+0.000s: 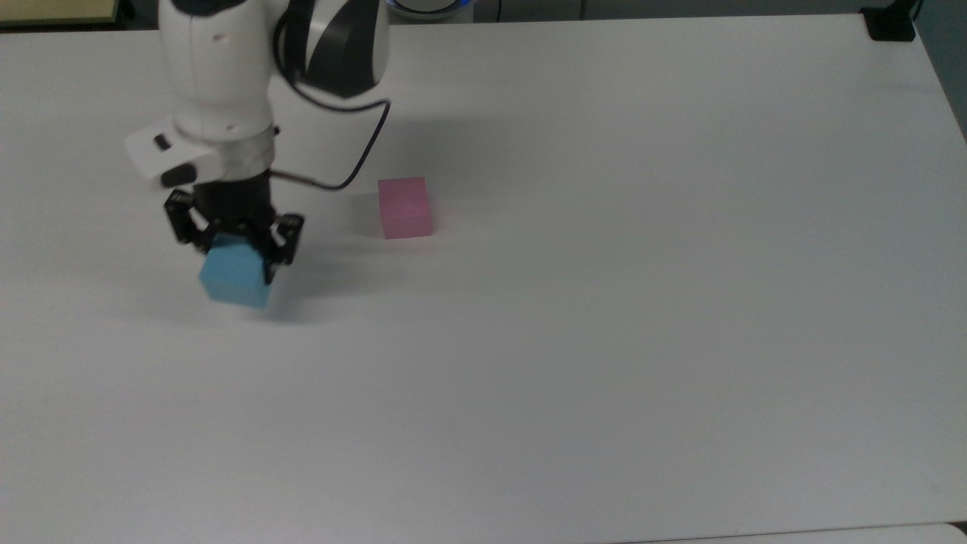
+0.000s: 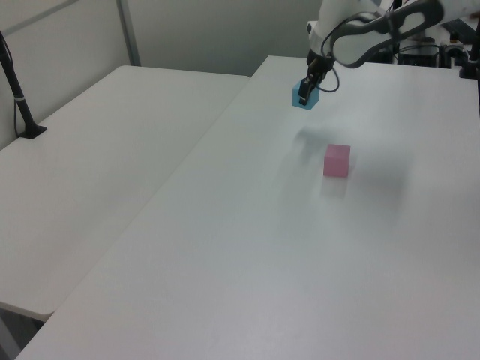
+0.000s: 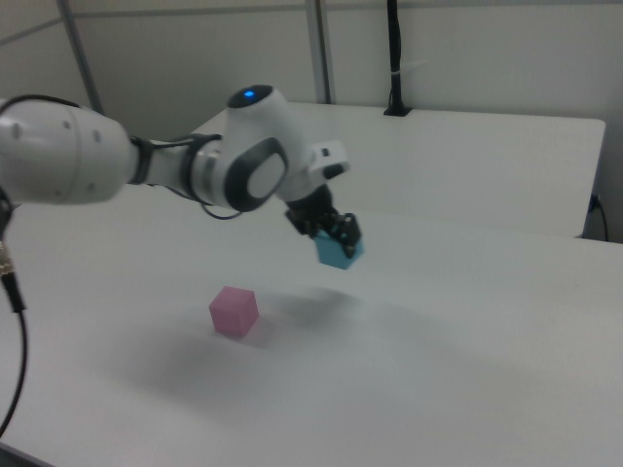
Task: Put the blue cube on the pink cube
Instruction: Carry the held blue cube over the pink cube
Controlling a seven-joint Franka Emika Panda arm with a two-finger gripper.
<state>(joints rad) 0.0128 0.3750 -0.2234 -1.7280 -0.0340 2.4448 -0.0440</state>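
— While its fingers clamp the blue cube, where is the gripper?
— Left of centre in the top view, above the table.
— And the pink cube?
— On the table, well apart, upper middle.

My fingers carry the blue cube clear above the white surface, with open air beneath it in the right view. Between me and the pink cube nothing stands on the surface. The pink cube's top face is bare. Only my own black cable loops near it in the top view.
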